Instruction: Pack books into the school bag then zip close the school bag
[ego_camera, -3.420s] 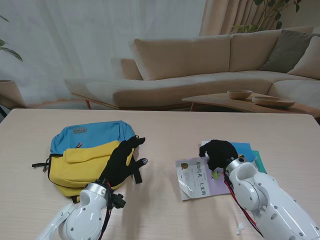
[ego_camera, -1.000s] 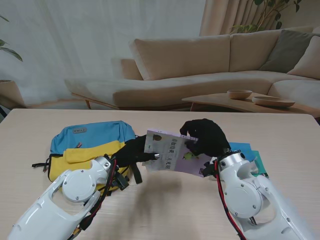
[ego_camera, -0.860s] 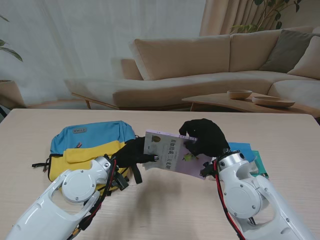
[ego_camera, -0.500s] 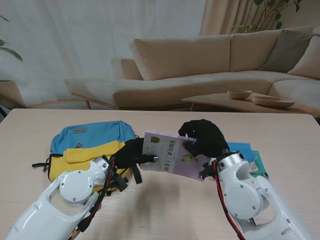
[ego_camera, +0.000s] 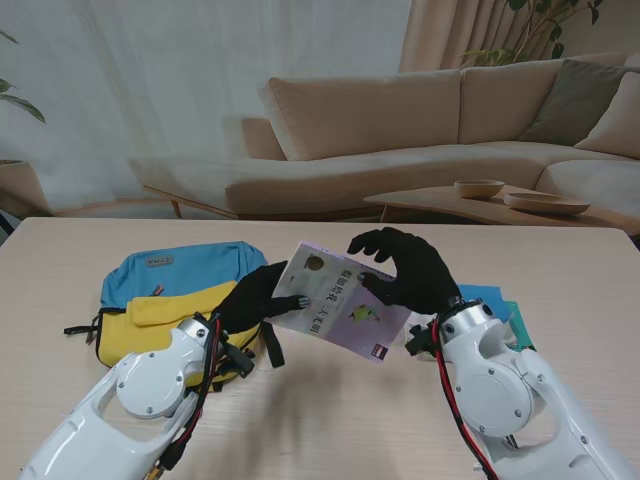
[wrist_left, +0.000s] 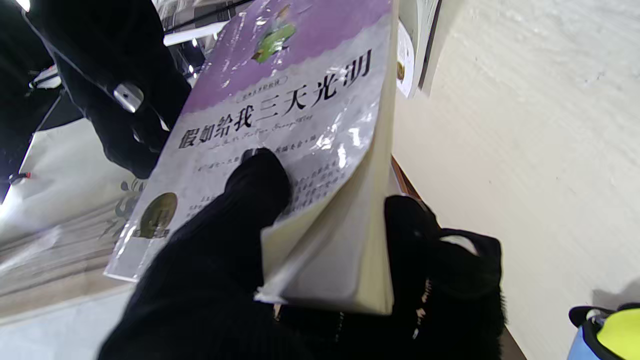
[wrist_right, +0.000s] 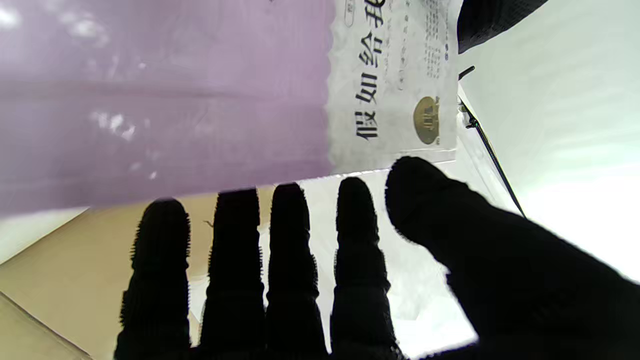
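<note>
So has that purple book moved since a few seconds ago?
Yes. The purple book was lying on the table to the right, beside the teal books. Now it is lifted and has travelled left, close to the school bag.

Overall light: bright, soft daylight, coming through the sheer curtain (ego_camera: 150, 90) behind the sofa.
Shadows: faint and diffuse on the table (ego_camera: 330, 420) beneath the arms.
Glare: white highlights on the glossy cover of the purple book (wrist_left: 300, 115); blown-out white patch in the right wrist view.
Blur: left wrist view smeared at one side; right hand fingers (wrist_right: 290, 260) silhouetted black, detail lost.
</note>
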